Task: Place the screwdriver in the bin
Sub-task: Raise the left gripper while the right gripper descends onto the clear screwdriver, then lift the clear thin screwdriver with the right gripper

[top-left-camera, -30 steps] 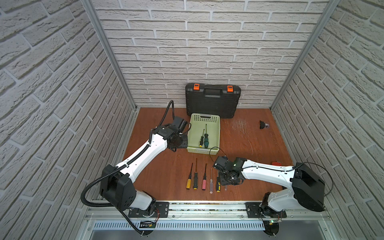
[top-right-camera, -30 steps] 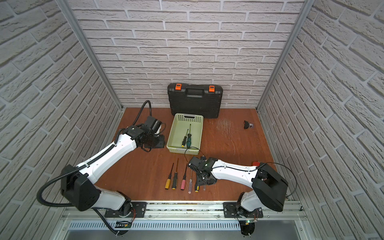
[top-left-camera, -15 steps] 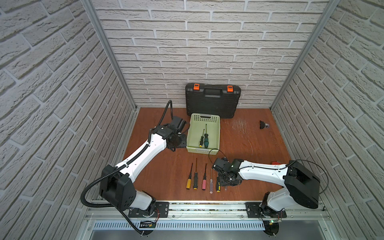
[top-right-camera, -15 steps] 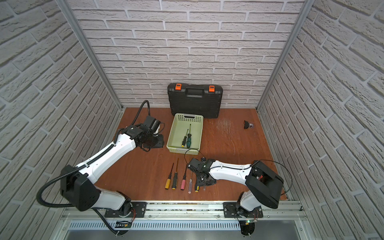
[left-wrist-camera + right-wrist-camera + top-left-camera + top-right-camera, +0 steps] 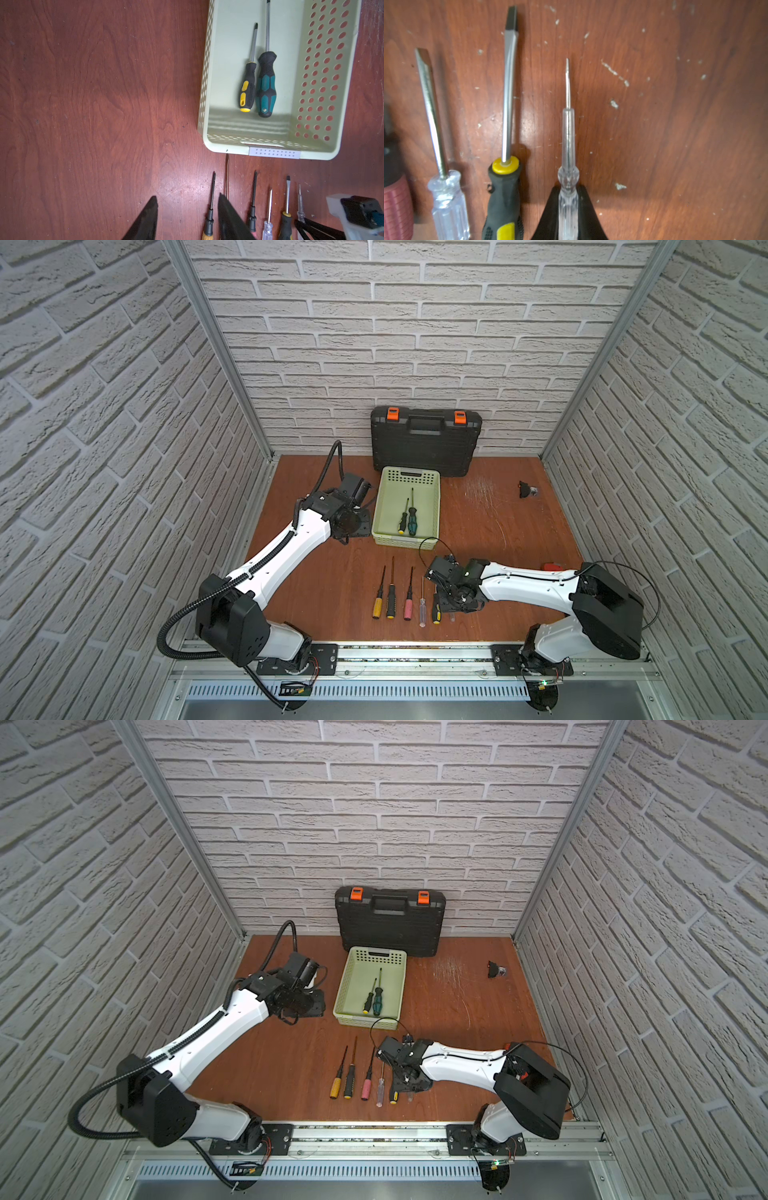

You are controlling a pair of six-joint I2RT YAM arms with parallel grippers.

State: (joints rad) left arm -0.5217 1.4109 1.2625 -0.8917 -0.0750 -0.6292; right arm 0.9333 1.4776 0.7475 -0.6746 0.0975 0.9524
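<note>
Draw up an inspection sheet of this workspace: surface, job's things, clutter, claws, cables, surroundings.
Surface: red-brown wooden table, scuffed with pale flecks.
Job's things: pale green bin holds a black-yellow screwdriver and a teal screwdriver; a row of five screwdrivers lies on the table in front of it; a sixth, the slim clear screwdriver, is gripped.
Clutter: black toolcase against the back wall; small black object far right; red item beside the right arm.
Claws: left claw open, empty, beside the bin; right claw shut on the slim clear screwdriver.
Cables: black conduit along the left arm; thin black cable loops at the right wrist, near the bin's front rim.
Surroundings: white brick-look walls, metal rail in front.
</note>
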